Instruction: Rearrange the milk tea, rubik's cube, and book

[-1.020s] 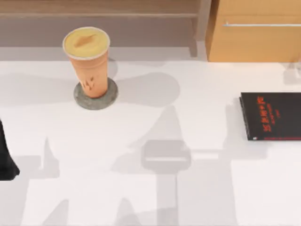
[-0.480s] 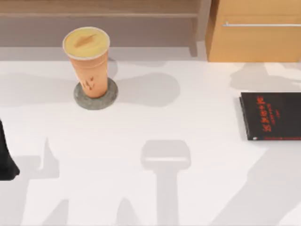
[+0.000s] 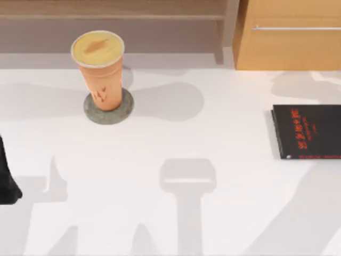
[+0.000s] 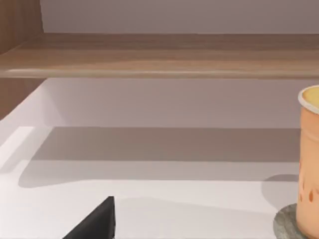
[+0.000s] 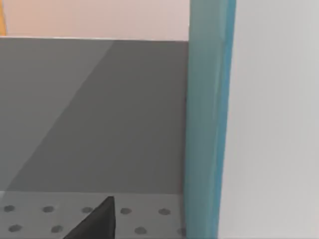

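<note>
Tea: the milk tea (image 3: pixel 100 72) stood upright on a coaster (image 3: pixel 108 109), far left part of the table (image 3: pixel 176 138) in the top view; a tall tapered orange-tan cup, smooth-sided, with a round yellowish lid; the left wrist view caught its side (image 4: pixel 310 159) at the frame edge.
Tea marks: small dark drips low on the cup's side; no readable words.
Coaster: flat, round, grey, stone-like speckle, its rim showing all round the cup's base (image 4: pixel 288 225).
Panel: a teal-blue panel edge (image 5: pixel 207 119) ran upright through the right wrist view, with a plain white surface beside it; where it sat on the table could not be told.
Black book: a thin black book (image 3: pixel 308 131) lay flat at the table's right edge, red lettering on the cover, too small to read.
Table: white, smooth, crossed by soft grey shadows.
Shelf: a wooden board (image 4: pixel 159 55) ran behind the cup; a wooden cabinet (image 3: pixel 290 34) with a metal handle stood at far right.
Left gripper: a dark part of the arm (image 3: pixel 6 178) sat at the table's left edge, well apart from the cup; whether its fingers were apart or together, I cannot tell.
Right gripper: near the teal panel, above a grey perforated surface (image 5: pixel 89 216); finger state, I cannot tell.
</note>
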`<state>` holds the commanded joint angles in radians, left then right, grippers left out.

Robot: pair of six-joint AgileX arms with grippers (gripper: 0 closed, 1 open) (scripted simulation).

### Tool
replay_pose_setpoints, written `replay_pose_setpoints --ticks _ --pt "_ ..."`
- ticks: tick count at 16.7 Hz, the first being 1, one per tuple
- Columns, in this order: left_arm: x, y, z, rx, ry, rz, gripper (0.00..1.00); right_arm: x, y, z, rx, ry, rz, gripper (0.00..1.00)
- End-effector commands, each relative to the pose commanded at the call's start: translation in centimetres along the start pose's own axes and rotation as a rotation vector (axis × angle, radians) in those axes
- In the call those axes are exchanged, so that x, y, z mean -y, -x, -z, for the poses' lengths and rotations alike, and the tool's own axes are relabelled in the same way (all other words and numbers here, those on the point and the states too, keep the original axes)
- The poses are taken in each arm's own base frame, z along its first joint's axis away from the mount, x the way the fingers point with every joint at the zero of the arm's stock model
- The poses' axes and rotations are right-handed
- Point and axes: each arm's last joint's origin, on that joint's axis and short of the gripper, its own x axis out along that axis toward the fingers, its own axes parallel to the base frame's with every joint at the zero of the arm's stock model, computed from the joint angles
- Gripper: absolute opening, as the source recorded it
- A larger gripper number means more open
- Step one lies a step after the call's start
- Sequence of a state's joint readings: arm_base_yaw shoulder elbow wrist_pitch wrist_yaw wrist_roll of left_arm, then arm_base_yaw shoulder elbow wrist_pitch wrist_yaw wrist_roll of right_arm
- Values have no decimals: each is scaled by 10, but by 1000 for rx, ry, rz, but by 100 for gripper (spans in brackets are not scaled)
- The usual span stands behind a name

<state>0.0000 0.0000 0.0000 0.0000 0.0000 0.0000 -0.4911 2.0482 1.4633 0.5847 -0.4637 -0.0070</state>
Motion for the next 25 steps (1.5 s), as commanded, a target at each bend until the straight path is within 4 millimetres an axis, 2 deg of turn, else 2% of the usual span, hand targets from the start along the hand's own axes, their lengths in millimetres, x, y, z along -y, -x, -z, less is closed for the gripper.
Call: replay_pose_setpoints --ticks 4,9,13,25 --pt "0 0 0 0 0 0 100 13 -2 6 5 4 0 100" --pt "0 0 0 0 0 0 100 2 -28 -1 6 3 1 100" --pt "0 0 0 0 0 0 100 3 -30 0 3 2 3 100" --pt "0 0 0 0 0 0 100 3 -30 0 3 2 3 10"
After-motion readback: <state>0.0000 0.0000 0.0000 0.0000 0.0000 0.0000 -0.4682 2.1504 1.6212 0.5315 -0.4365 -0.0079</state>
